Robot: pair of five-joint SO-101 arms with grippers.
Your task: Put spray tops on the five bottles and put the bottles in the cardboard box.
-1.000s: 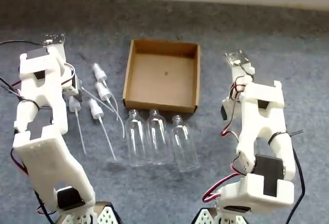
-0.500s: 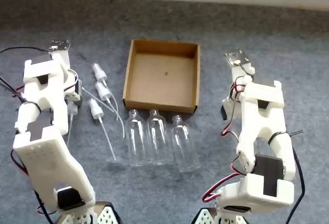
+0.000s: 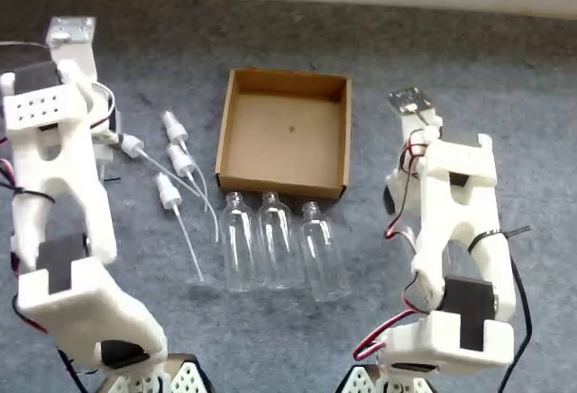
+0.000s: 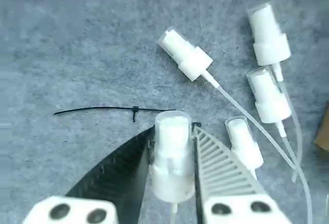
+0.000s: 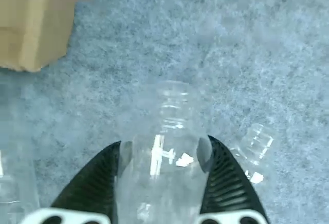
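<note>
Room for moving lies mostly at the far and right parts of the grey tabletop (image 3: 469, 50). Bare surface runs from the cardboard box (image 3: 279, 182) back to the far edge, where it meets a pale wall, and there is more of it between the box and the right arm (image 3: 455, 204). The left arm (image 3: 54, 159) stands tall over the left side, close to the tabletop's left limit in the high view.

The left pincer (image 4: 173, 131) is pinching a spray top (image 4: 172, 167) between its black finger and its white ribbed one, with the top's head level with the fingertips. Four loose spray tops (image 4: 267, 95) lie on the tabletop near it (their thin tubes trail away toward the box), and a black cable tie (image 4: 103, 110) lies just past the fingertips.

The right pincer (image 5: 164, 147) is pressed onto a clear bottle (image 5: 172, 106), one finger against each side and the neck pointing out beyond the tips. Whether that bottle rests on the tabletop or hangs above it, I cannot tell. Another bottle (image 5: 257, 144) lies just beside it.

A row of three bottles (image 3: 275, 240) lies side by side just in front of the box's near wall, necks toward it.
</note>
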